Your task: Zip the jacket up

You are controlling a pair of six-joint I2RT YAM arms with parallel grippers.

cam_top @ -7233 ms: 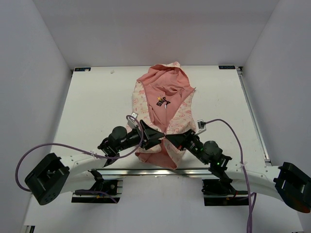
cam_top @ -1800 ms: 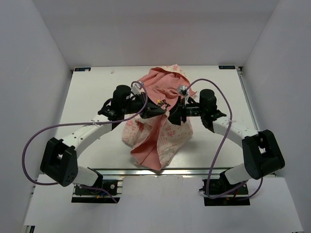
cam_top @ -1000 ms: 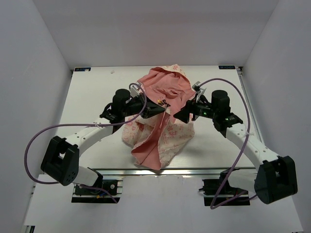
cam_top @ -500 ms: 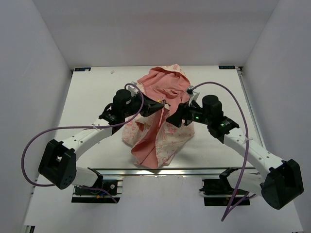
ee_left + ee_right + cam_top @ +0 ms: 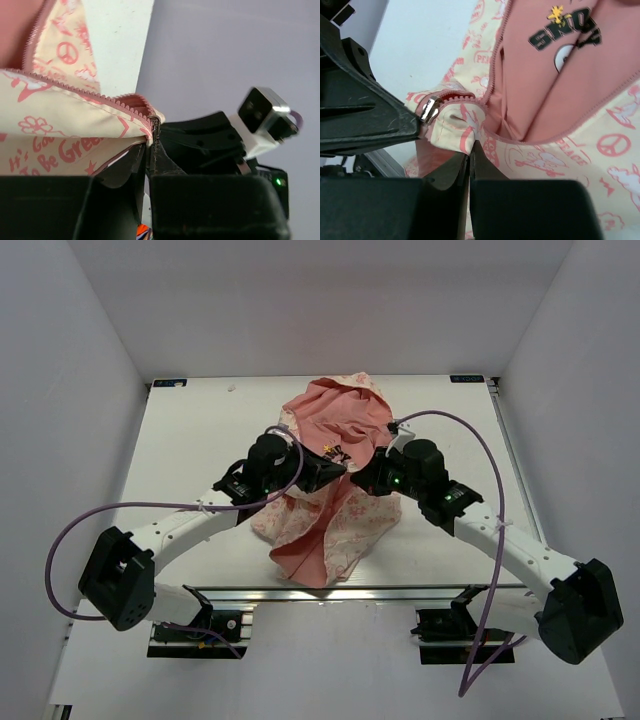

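Observation:
The jacket (image 5: 330,510) lies in the middle of the table, cream with pink print, its hood (image 5: 338,405) toward the back and its salmon lining with a dark logo (image 5: 565,31) showing. Its lower front is lifted, and both grippers meet there. My left gripper (image 5: 335,468) is shut on the zipper edge (image 5: 125,102) at its corner. Close beside it, my right gripper (image 5: 363,478) is shut on the cream fabric (image 5: 462,122) of the other front edge. The silver zipper slider (image 5: 429,109) sits right against the left gripper's finger (image 5: 365,120).
The white table (image 5: 190,440) is walled in by white panels on the left, back and right. Purple cables (image 5: 455,425) arc over both arms. The jacket's loose pink hem (image 5: 305,562) hangs toward the near edge.
My right gripper has moved in toward the left one and gone from open to shut on the jacket's front edge. The left gripper kept its hold and shifted slightly right.

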